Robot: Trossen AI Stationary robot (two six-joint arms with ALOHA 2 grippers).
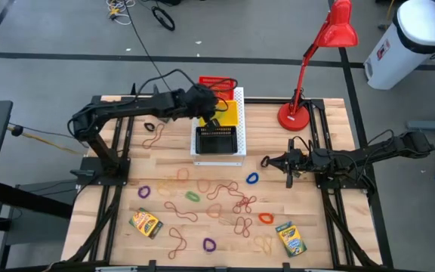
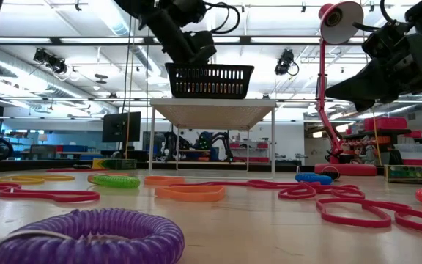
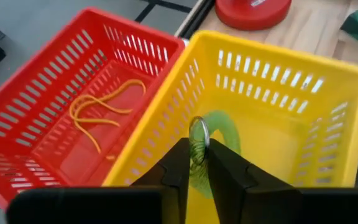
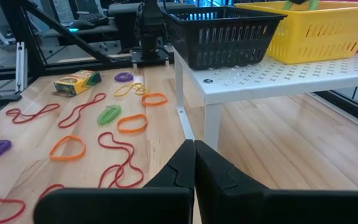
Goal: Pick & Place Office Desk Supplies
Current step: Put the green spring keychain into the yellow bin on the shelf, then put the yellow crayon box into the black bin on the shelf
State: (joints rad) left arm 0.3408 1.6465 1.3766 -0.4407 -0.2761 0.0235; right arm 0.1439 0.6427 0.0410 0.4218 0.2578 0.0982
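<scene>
My left gripper (image 3: 196, 163) is over the yellow basket (image 3: 328, 93) on the white board (image 1: 239, 97) at the table's far middle, shut on a small green coiled loop (image 3: 198, 138). A green shape (image 3: 227, 132) behind the fingertips is part of the same loop. The red basket (image 3: 55, 93) beside it holds orange rubber bands (image 3: 98, 112). Crayon boxes (image 1: 146, 223) (image 1: 290, 239), reddish rubber bands (image 1: 225, 193) and coloured loops (image 1: 193, 196) lie flat on the table's near half. My right gripper (image 1: 265, 160) hangs shut at the table's right, touching nothing. My left gripper pinches the green coiled loop between its two fingertips, on the loop's lower part (image 3: 197, 155). The fingers slant down into the yellow basket from the table's left. The loop stands on edge, its upper arc rising past the fingertips, above the basket's floor.
A black basket (image 1: 216, 140) stands on the board's near part, next to the yellow one. A red desk lamp (image 1: 308, 68) stands at the far right. A blue loop (image 1: 252, 179) lies near my right gripper, a black one (image 1: 150, 127) at the far left.
</scene>
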